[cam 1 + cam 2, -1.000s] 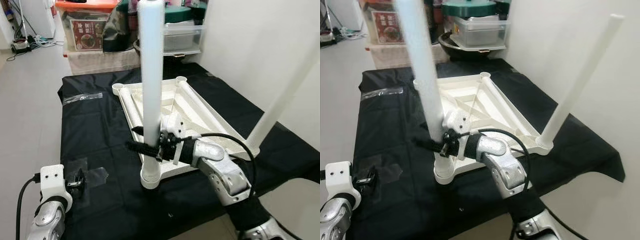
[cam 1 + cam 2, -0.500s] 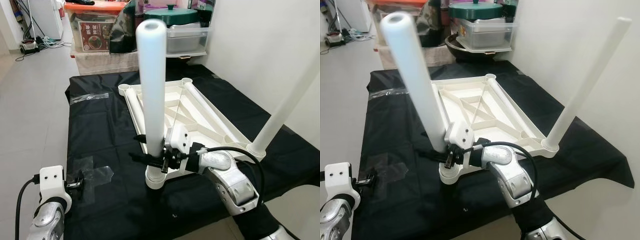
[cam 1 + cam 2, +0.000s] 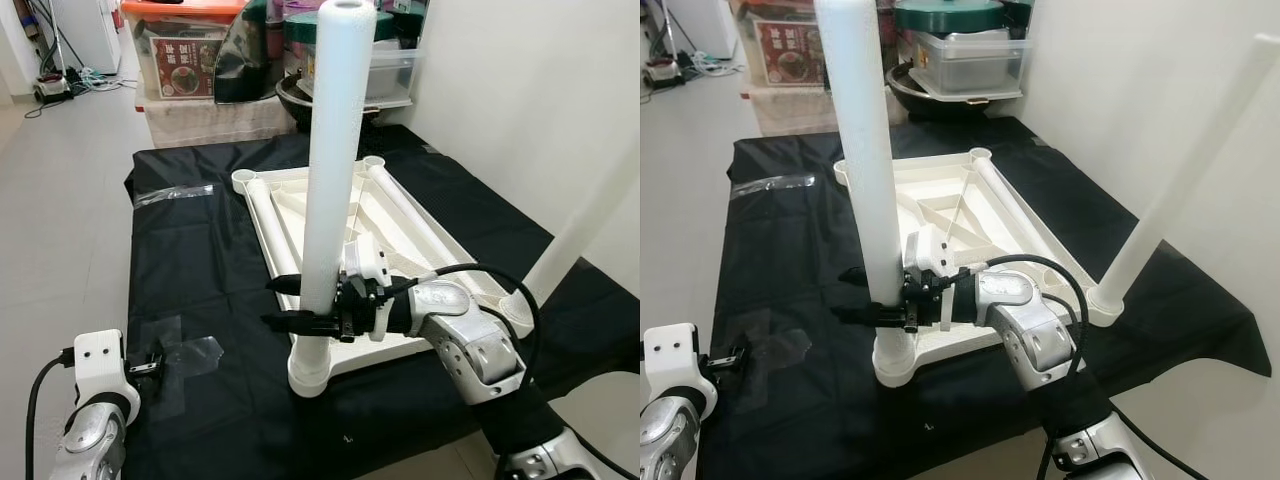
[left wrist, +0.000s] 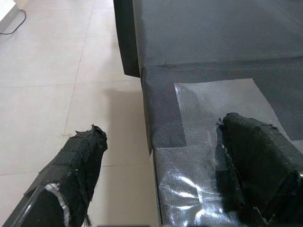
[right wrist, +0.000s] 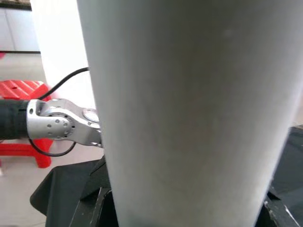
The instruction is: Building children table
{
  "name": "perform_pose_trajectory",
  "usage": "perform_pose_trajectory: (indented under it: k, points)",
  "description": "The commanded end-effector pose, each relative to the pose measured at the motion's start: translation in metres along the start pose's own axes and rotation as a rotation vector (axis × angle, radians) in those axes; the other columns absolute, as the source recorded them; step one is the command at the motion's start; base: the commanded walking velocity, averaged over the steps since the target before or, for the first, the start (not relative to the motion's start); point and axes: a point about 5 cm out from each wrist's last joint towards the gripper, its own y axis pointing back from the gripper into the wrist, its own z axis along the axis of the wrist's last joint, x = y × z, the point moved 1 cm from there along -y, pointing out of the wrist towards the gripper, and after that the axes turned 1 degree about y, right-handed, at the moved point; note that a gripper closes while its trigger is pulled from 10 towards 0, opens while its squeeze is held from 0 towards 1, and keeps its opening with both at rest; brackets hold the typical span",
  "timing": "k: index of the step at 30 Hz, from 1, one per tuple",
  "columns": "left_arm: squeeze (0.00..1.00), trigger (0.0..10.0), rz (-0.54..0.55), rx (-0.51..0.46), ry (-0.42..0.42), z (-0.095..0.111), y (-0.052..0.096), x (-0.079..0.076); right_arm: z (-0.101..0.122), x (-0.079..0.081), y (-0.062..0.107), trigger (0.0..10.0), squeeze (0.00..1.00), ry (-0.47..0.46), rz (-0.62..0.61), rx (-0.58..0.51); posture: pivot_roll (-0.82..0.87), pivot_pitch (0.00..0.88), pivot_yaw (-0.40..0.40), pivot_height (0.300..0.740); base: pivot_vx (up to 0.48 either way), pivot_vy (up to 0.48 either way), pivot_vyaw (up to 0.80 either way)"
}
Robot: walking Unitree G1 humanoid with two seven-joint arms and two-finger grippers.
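Two white legs are standing in the upturned table top (image 3: 400, 215) on the black cloth (image 3: 190, 250) in the eye views: the near leg (image 3: 330, 180) at 6 o'clock of the frame, the second leg's foot at 4 o'clock. The right gripper (image 3: 300, 302) is clamping the near leg low down, fingers either side. Judging from this, it should be tilting the leg upright in the corner socket (image 3: 310, 372).

The left wrist view is showing the left gripper (image 4: 165, 156) with fingers apart, hanging idle over taped cloth.

The right wrist view is showing the leg pressed close.
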Motion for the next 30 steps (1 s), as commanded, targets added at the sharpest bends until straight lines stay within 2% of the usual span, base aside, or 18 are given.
perform_pose_trajectory:
  k: [1, 13, 14, 15, 16, 17, 18, 19, 21, 22, 23, 24, 25, 26, 27, 28, 29, 30]
  points:
    - [0.0, 10.0, 0.01, 0.05, -0.015, -0.01, 0.002, 0.005, -0.023, 0.011, -0.006, 0.0, 0.0, -0.1, 0.1, 0.038, 0.05, 0.0, -0.09, 0.74, 0.0, 0.0, 0.0]
    - [0.0, 10.0, 0.015, 0.059, -0.017, -0.013, 0.005, 0.006, -0.032, 0.013, -0.004, 0.0, 0.0, -0.036, 0.132, 0.1, 0.05, 0.0, -0.092, 0.74, 0.0, 0.0, 0.0]
    - [0.0, 10.0, 0.017, 0.059, -0.016, -0.013, 0.005, 0.007, -0.036, 0.008, -0.006, 0.0, 0.0, -0.038, 0.063, 0.128, 0.05, 0.0, -0.093, 0.74, 0.0, 0.0, 0.0]
    - [0.0, 10.0, 0.017, 0.059, -0.016, -0.013, 0.005, 0.007, -0.036, 0.008, -0.006, 0.0, 0.0, -0.038, 0.063, 0.128, 0.05, 0.0, -0.093, 0.74, 0.0, 0.0, 0.0]
    - [0.0, 10.0, 0.02, 0.06, -0.015, -0.013, 0.005, 0.008, -0.041, 0.002, -0.007, 0.0, 0.0, -0.07, -0.037, 0.141, 0.05, 0.0, -0.096, 0.74, 0.0, 0.0, 0.0]
    - [0.0, 10.0, 0.02, 0.06, -0.015, -0.013, 0.005, 0.008, -0.041, 0.002, -0.007, 0.0, 0.0, -0.07, -0.037, 0.141, 0.05, 0.0, -0.096, 0.74, 0.0, 0.0, 0.0]
    - [0.0, 10.0, 0.024, 0.06, -0.014, -0.014, 0.006, 0.009, -0.048, -0.01, -0.007, 0.0, 0.0, -0.117, -0.194, 0.152, 0.05, 0.0, -0.099, 0.74, 0.0, 0.0, 0.0]
    - [0.0, 10.0, 0.026, 0.061, -0.013, -0.014, 0.007, 0.009, -0.053, -0.017, -0.006, 0.0, 0.0, -0.151, -0.299, 0.16, 0.05, 0.0, -0.099, 0.74, 0.0, 0.0, 0.0]
    - [0.0, 10.0, 0.026, 0.061, -0.013, -0.014, 0.007, 0.009, -0.053, -0.017, -0.006, 0.0, 0.0, -0.151, -0.299, 0.16, 0.05, 0.0, -0.099, 0.74, 0.0, 0.0, 0.0]
    - [0.0, 10.0, 0.029, 0.061, -0.013, -0.015, 0.007, 0.01, -0.061, -0.028, 0.001, 0.0, 0.0, -0.192, -0.464, 0.185, 0.05, 0.0, -0.099, 0.74, 0.0, 0.0, 0.0]
    - [0.0, 10.0, 0.033, 0.063, -0.015, -0.016, 0.009, 0.01, -0.07, -0.042, 0.018, 0.0, 0.0, -0.252, -0.675, 0.186, 0.05, 0.0, -0.104, 0.74, 0.0, 0.0, 0.0]
    - [0.0, 10.0, 0.039, 0.065, -0.014, -0.017, 0.01, 0.012, -0.079, -0.054, 0.044, 0.0, 0.0, -0.317, -0.918, 0.175, 0.05, 0.0, -0.104, 0.74, 0.0, 0.0, 0.0]
    - [0.0, 10.0, 0.039, 0.065, -0.014, -0.017, 0.01, 0.012, -0.079, -0.054, 0.044, 0.0, 0.0, -0.317, -0.918, 0.175, 0.05, 0.0, -0.104, 0.74, 0.0, 0.0, 0.0]
    - [0.0, 10.0, 0.046, 0.068, -0.016, -0.018, 0.011, 0.015, -0.088, -0.057, 0.074, 0.0, 0.0, -0.353, -1.151, 0.169, 0.04, 0.0, -0.093, 0.74, 0.0, 0.0, 0.0]
    - [0.0, 10.0, 0.046, 0.068, -0.016, -0.018, 0.011, 0.015, -0.088, -0.057, 0.074, 0.0, 0.0, -0.353, -1.151, 0.169, 0.04, 0.0, -0.093, 0.74, 0.0, 0.0, 0.0]
    - [0.0, 10.0, 0.05, 0.071, -0.019, -0.019, 0.012, 0.017, -0.092, -0.053, 0.1, 0.0, 0.0, -0.333, -1.331, 0.165, 0.03, 0.0, -0.084, 0.74, 0.0, 0.0, 0.0]
    - [0.0, 10.0, 0.051, 0.073, -0.022, -0.019, 0.013, 0.019, -0.093, -0.048, 0.115, 0.0, 0.0, -0.304, -1.429, 0.166, 0.03, 0.0, -0.084, 0.74, 0.0, 0.0, 0.0]
    - [0.0, 10.0, 0.051, 0.073, -0.022, -0.019, 0.013, 0.019, -0.093, -0.048, 0.115, 0.0, 0.0, -0.304, -1.429, 0.166, 0.03, 0.0, -0.084, 0.74, 0.0, 0.0, 0.0]
